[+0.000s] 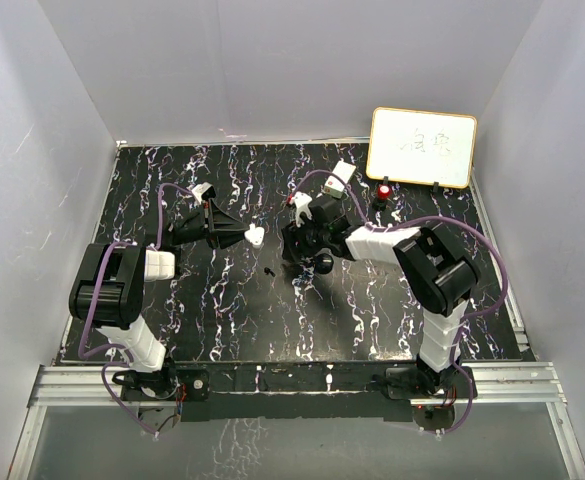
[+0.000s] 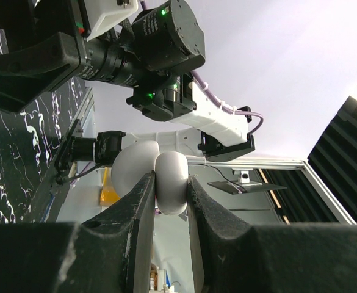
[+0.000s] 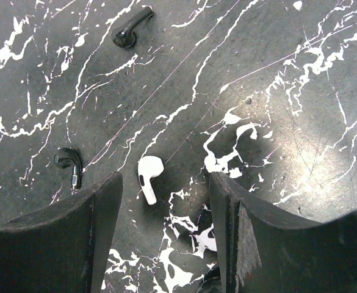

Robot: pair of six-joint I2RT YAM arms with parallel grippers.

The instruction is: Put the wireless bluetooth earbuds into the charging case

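From above, we see the left arm bent at the elbow and reaching forward and inward over the table (image 1: 222, 320), its left gripper (image 1: 244, 237) held level and well above the surface, closed around a small white case (image 1: 257, 236). The right arm folds back on itself, its right gripper (image 1: 305, 255) pointing down near the table's middle. A black earbud (image 1: 270, 270) lies on the table between the two grippers. A whiteboard (image 1: 422, 147) leans at the far right corner. In the left wrist view, the left gripper (image 2: 171, 183) has its two dark fingers (image 2: 138, 213) pressed against the sides of the rounded case (image 2: 172, 168), pinching it in mid-air, with the right arm (image 2: 166, 36) beyond it. In the right wrist view, the right gripper (image 3: 166, 183) looks down at a slant with its fingers (image 3: 56, 238) partly open. A white earbud (image 3: 149, 177) lies on the table between them, touching neither. One black earbud (image 3: 70, 166) lies just beside the finger at the left of the view, and another (image 3: 131, 27) lies farther off.
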